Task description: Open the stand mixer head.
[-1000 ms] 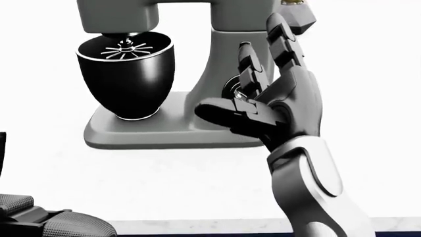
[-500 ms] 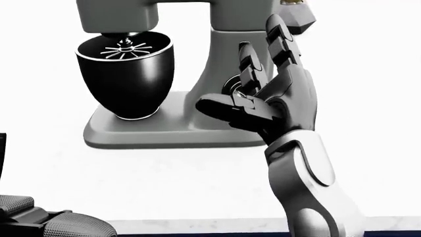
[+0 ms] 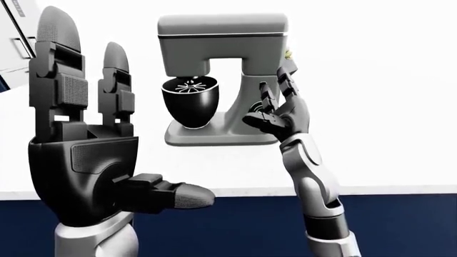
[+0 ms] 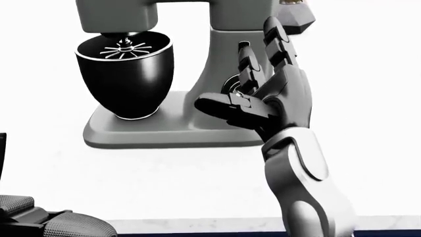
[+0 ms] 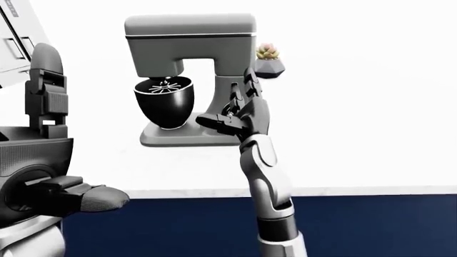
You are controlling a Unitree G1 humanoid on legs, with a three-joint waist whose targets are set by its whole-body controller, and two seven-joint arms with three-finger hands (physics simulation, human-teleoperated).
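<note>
A grey stand mixer (image 3: 221, 37) stands on the white counter (image 3: 386, 160), its head (image 5: 189, 33) lowered over a black bowl (image 4: 125, 74) with the beater inside. My right hand (image 4: 237, 79) is open beside the mixer's upright column. Its fingers point up in front of a round knob (image 4: 230, 87), and the thumb (image 4: 220, 109) reaches left over the base (image 4: 132, 136). It holds nothing. My left hand (image 3: 128, 118) is raised close to the camera at the left of the left-eye view, open and empty, well away from the mixer.
A small potted succulent (image 5: 269, 59) sits on the counter beyond the mixer to the right. The counter's near edge (image 3: 400, 188) runs above a dark blue front. White cabinet doors (image 5: 14, 32) show at the upper left.
My right hand has edged slightly left toward the mixer's column, and its forearm has leaned the same way. The mixer head stays down.
</note>
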